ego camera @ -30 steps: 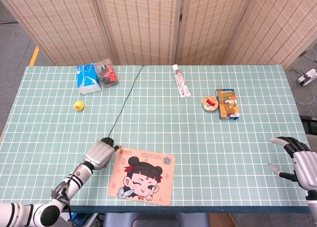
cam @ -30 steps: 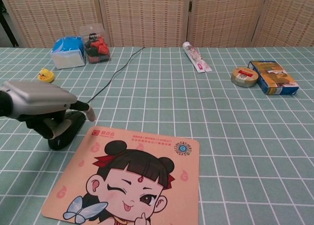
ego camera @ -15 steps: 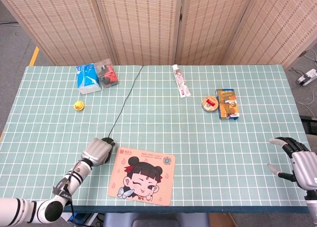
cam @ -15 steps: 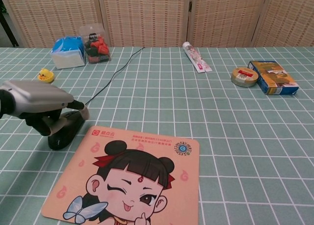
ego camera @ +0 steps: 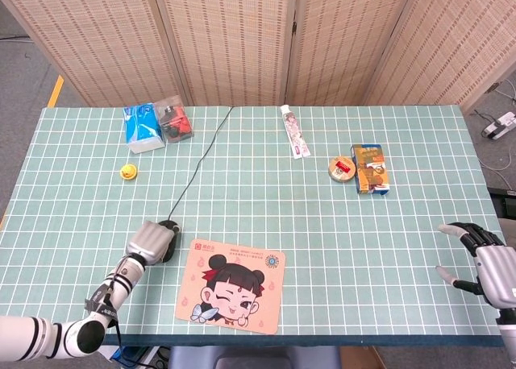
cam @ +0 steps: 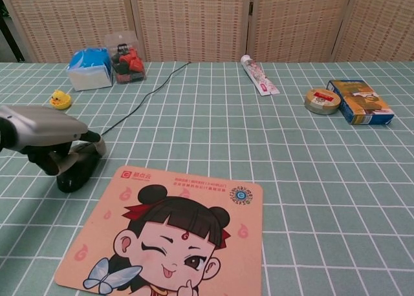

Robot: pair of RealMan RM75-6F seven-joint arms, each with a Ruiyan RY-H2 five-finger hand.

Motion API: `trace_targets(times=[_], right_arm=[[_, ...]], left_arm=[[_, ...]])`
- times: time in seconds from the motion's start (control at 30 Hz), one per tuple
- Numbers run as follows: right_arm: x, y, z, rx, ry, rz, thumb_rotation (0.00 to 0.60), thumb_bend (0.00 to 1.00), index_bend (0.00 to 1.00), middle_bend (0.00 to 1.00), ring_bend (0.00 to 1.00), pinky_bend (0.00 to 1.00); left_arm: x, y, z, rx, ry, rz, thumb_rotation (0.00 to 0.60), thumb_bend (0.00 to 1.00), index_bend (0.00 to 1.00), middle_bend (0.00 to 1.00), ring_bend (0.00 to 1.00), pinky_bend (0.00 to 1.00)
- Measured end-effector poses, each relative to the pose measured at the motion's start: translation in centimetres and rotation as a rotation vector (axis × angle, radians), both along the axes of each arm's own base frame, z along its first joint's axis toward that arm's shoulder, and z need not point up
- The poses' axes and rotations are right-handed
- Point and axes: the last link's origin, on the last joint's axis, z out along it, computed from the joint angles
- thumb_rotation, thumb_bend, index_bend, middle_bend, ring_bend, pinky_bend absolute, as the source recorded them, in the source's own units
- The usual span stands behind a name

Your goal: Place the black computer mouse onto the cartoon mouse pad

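At the far left, the left hand (cam: 45, 137) sits over the black computer mouse (cam: 76, 169), its fingers (cam: 61, 160) curled down around the body; whether they truly grip it I cannot tell. The mouse rests on the tabletop (ego camera: 322, 216) just left of the cartoon mouse pad (ego camera: 232, 284), not yet on it. It looks light, rigid and smooth-shelled, best squeezed across its sides, and its trailing cable (ego camera: 201, 163) may tug. At the far right, the right hand (ego camera: 484, 260) hovers spread and empty.
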Motion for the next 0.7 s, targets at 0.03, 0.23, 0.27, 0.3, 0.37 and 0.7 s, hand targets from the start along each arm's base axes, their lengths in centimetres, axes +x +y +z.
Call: trace_targets(times=[0.03,0.23,0.27,0.3,0.37,0.7], right_arm=[[0.0,0.0,0.0,0.000,0.000,0.000,0.600,0.16,0.27,0.27,0.20,0.28],[0.0,0.0,0.0,0.001,0.001,-0.002,0.600,0.16,0.27,0.27,0.20,0.28],[0.0,0.0,0.0,0.001,0.001,-0.002,0.600,0.16,0.27,0.27,0.20,0.28],[0.0,0.0,0.0,0.001,0.001,-0.002,0.600,0.16,0.27,0.27,0.20,0.28],[0.0,0.0,0.0,0.000,0.001,-0.002,0.600,0.16,0.27,0.27,0.20,0.28],[0.0,0.0,0.0,0.000,0.000,0.000,0.600,0.16,0.27,0.27,0.20,0.28]], left_arm=[[-0.1,0.1,0.1,0.004,0.003,0.006,0.600,0.72,0.24,1.00,1.00,1.00],[-0.7,0.6,0.5,0.032,0.019,0.036,0.600,0.72,0.24,1.00,1.00,1.00],[-0.7,0.7,0.6,0.037,0.022,0.039,0.600,0.72,0.24,1.00,1.00,1.00],[-0.8,0.8,0.7,0.042,0.025,0.042,0.600,0.72,0.24,1.00,1.00,1.00],[-1.0,0.9,0.9,0.050,0.033,0.049,0.600,0.72,0.24,1.00,1.00,1.00],[-1.4,0.7,1.4,0.063,0.036,0.053,0.600,0.73,0.25,1.00,1.00,1.00]])
